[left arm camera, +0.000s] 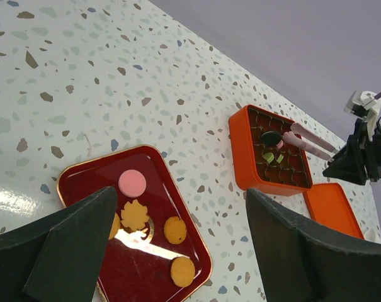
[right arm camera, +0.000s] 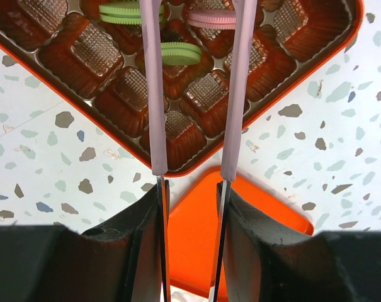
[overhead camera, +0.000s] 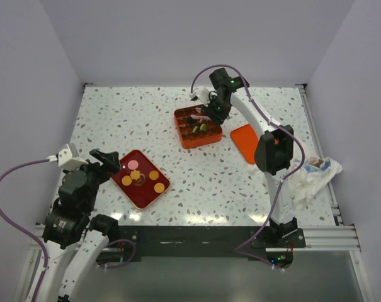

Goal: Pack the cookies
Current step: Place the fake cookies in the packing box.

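Several cookies lie on a dark red tray (overhead camera: 143,192): a pink one (left arm camera: 132,182), a leaf-shaped one (left arm camera: 135,216) and round orange ones (left arm camera: 175,230). My left gripper (left arm camera: 181,207) is open and empty, above the tray's far left side. My right gripper (right arm camera: 191,195) is shut on pink-tipped tongs (right arm camera: 155,94), whose arms stand apart over the orange compartment box (overhead camera: 181,135). In the box lie green cookies (right arm camera: 181,53), a pink cookie (right arm camera: 209,19) between the tong tips, and a dark one (left arm camera: 270,136). I cannot tell whether the tongs touch the pink cookie.
The box's orange lid (overhead camera: 244,142) lies flat to the right of the box. A crumpled white cloth (overhead camera: 313,176) sits at the table's right edge. Grey walls enclose the speckled table on the left, back and right.
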### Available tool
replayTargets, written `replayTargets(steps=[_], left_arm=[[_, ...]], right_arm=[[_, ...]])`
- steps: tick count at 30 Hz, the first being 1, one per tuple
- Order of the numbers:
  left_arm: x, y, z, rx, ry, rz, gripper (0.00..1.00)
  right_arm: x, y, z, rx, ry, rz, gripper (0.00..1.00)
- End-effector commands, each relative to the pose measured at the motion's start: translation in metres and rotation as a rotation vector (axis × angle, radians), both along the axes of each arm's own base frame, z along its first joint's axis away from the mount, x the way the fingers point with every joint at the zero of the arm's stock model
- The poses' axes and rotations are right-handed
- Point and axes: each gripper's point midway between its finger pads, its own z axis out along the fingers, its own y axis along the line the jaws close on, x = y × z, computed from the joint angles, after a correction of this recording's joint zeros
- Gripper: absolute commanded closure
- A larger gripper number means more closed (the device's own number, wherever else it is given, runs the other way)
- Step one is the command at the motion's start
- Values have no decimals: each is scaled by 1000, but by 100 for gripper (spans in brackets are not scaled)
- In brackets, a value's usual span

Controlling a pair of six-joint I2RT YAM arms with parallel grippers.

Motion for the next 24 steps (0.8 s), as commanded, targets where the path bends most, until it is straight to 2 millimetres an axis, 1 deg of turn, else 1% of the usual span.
replayTargets(steps=[1,14,20,21,24], left_arm=[[3,-3,11,2,-31,-17,12],[7,-5,12,-1,-30,-21,12],[9,-7,12,-2,-31,-25,12],[9,-7,12,1,-29,-26,12],[9,-7,12,1,-29,-26,12]], right_arm=[[11,7,22,38,-58,31,62],[3,10,5,39,13,74,62],[8,12,1,31,5,80,62],[9,11,-3,27,13,81,62],[11,12,-5,23,14,90,63]])
